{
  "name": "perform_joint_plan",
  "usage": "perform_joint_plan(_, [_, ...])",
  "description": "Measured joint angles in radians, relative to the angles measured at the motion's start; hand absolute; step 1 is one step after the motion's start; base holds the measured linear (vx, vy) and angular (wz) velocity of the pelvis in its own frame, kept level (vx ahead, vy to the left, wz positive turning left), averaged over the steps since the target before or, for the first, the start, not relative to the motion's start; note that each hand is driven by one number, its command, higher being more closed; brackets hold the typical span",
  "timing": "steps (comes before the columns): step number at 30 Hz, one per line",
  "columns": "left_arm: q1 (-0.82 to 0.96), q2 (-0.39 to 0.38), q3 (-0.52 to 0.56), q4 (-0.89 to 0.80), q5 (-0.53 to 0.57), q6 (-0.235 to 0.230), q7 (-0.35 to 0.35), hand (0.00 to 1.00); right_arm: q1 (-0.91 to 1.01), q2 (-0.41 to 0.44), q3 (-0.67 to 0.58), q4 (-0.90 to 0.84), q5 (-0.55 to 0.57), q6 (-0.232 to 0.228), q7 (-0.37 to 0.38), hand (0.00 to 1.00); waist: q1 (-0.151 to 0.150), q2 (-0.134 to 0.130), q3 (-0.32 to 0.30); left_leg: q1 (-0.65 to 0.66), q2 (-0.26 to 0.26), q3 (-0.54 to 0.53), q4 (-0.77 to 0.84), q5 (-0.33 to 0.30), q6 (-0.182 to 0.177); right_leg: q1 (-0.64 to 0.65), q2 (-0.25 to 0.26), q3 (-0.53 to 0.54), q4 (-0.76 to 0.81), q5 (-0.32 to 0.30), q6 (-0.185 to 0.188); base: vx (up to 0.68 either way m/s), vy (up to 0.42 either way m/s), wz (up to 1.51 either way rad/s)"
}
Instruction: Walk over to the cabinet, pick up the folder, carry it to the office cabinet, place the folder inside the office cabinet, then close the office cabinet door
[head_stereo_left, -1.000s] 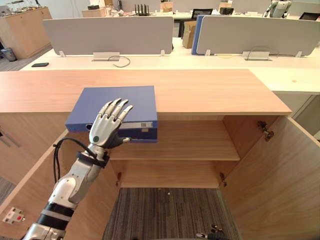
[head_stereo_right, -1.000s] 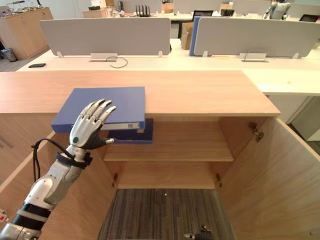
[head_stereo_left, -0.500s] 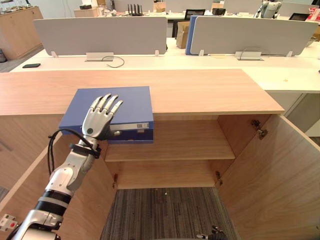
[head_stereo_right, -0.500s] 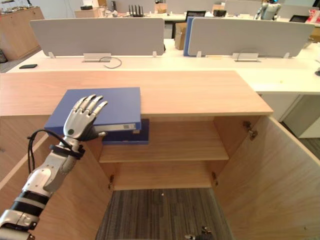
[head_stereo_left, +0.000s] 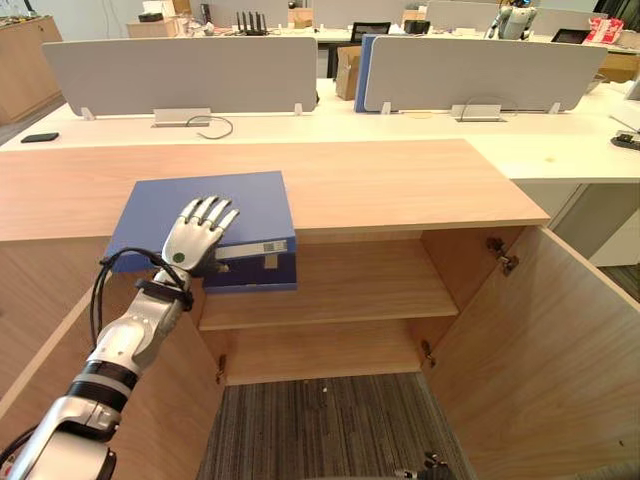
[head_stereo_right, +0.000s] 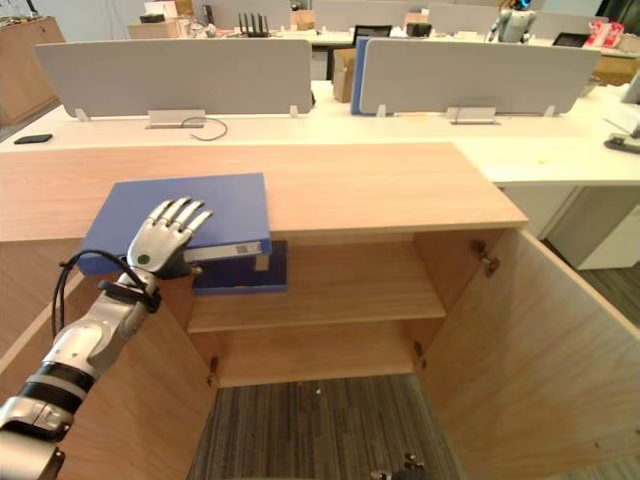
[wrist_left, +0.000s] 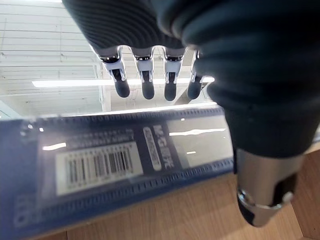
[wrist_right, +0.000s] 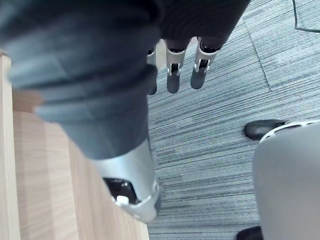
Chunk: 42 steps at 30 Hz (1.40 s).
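Note:
The blue folder (head_stereo_left: 240, 200) lies on the wooden cabinet top (head_stereo_left: 400, 185), with its labelled spine (wrist_left: 115, 160) hanging out past the front edge. My left hand (head_stereo_left: 190, 245) is at its near end. Its fingers (wrist_left: 145, 75) hover above the folder's cover and its thumb (wrist_left: 260, 185) reaches under the spine, but the folder is not gripped between them. Below stands the cabinet's open compartment with a second, dark blue folder on the shelf (head_stereo_left: 370, 290). My right hand (wrist_right: 173, 80) hangs with straight fingers over the carpet and holds nothing.
Both cabinet doors stand wide open, the right door (head_stereo_left: 560, 350) and the left door (head_stereo_left: 40, 350) beside my arm. Behind the cabinet runs a white desk (head_stereo_left: 330, 120) with grey partition screens (head_stereo_left: 200, 70). Grey carpet (head_stereo_left: 320, 430) lies in front.
The whole view has shifted, so the camera has moved. My left hand stays open at the folder without gripping it, and the folder keeps its place on the cabinet top.

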<state>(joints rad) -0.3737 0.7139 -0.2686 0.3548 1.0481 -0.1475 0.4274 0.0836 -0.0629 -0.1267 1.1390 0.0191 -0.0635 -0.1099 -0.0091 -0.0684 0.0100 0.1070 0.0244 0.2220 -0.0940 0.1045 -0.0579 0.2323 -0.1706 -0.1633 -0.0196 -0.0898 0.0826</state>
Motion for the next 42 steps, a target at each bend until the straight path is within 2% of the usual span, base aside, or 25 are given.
perform_joint_plan(5, [-0.003, 0.000, -0.011, 0.050, 0.002, 0.000, -0.015, 0.00, 0.003, 0.000, 0.000, 0.000, 0.000, 0.000, 0.000, 0.00, -0.003, 0.000, -0.001, 0.001, 0.000, 0.003, 0.000, 0.000, 0.000, 0.000, 0.000, 0.002, 0.000, 0.001, -0.001, -0.03, 0.012, -0.01])
perform_joint_plan(6, [-0.003, 0.000, -0.011, 0.059, 0.002, 0.000, -0.017, 1.00, 0.003, 0.000, 0.000, 0.000, 0.000, 0.000, 0.000, 0.00, -0.004, 0.000, -0.002, 0.001, 0.000, 0.003, 0.000, 0.000, 0.000, 0.000, 0.000, 0.002, 0.000, 0.001, -0.001, 0.00, 0.000, 0.00])
perform_joint_plan(12, [-0.048, -0.001, -0.011, 0.088, 0.002, 0.003, -0.014, 1.00, 0.007, 0.000, 0.002, 0.000, 0.001, 0.000, 0.000, 0.00, -0.005, 0.001, -0.012, 0.002, 0.000, 0.004, 0.000, 0.000, 0.000, 0.000, 0.000, 0.002, 0.001, 0.001, -0.001, -0.01, 0.002, 0.00])
perform_joint_plan(21, [-0.087, -0.003, -0.008, 0.132, 0.018, 0.040, -0.002, 1.00, 0.011, 0.000, 0.002, 0.001, 0.002, -0.001, 0.000, 0.00, -0.019, 0.001, -0.017, 0.014, 0.001, 0.008, 0.000, -0.002, 0.000, 0.009, -0.002, 0.003, 0.000, 0.002, -0.002, 0.00, 0.000, 0.00])
perform_joint_plan(34, [-0.115, -0.025, 0.015, 0.189, 0.035, 0.054, 0.005, 1.00, 0.010, -0.002, 0.011, 0.001, 0.002, -0.002, 0.000, 0.00, -0.027, 0.002, -0.019, 0.016, 0.000, 0.012, 0.000, -0.005, 0.000, 0.011, -0.002, 0.005, 0.000, 0.002, -0.001, 0.00, 0.000, 0.00])
perform_joint_plan(36, [-0.079, -0.058, 0.071, 0.119, 0.038, 0.072, 0.003, 1.00, 0.010, -0.001, 0.011, 0.000, 0.002, -0.002, 0.000, 0.00, -0.027, 0.002, -0.017, 0.016, 0.000, 0.011, 0.000, -0.005, 0.000, 0.011, -0.003, 0.005, -0.001, 0.002, -0.001, 0.00, 0.000, 0.00])
perform_joint_plan(39, [0.069, -0.174, 0.171, -0.165, 0.025, 0.098, 0.013, 1.00, 0.010, -0.001, 0.008, 0.002, 0.002, -0.002, -0.002, 0.00, -0.024, 0.001, -0.013, 0.010, -0.003, 0.007, 0.000, -0.007, 0.000, 0.007, -0.004, 0.004, -0.002, 0.001, -0.002, 0.00, 0.000, 0.02])
perform_joint_plan(41, [0.179, -0.286, 0.188, -0.403, -0.003, 0.091, 0.025, 1.00, 0.009, 0.000, -0.001, 0.003, 0.003, -0.001, -0.007, 0.00, -0.009, 0.001, -0.012, -0.002, -0.003, 0.004, 0.001, -0.006, 0.000, -0.004, -0.004, 0.007, 0.000, 0.002, -0.002, 0.00, 0.000, 0.03])
perform_joint_plan(42, [0.238, -0.351, 0.188, -0.528, -0.042, 0.067, 0.028, 1.00, 0.009, 0.001, 0.000, 0.004, 0.009, 0.000, -0.013, 0.00, -0.004, 0.002, -0.012, -0.002, -0.003, 0.004, 0.005, -0.006, 0.001, -0.006, -0.004, 0.009, 0.003, 0.002, -0.002, 0.00, 0.000, 0.00])
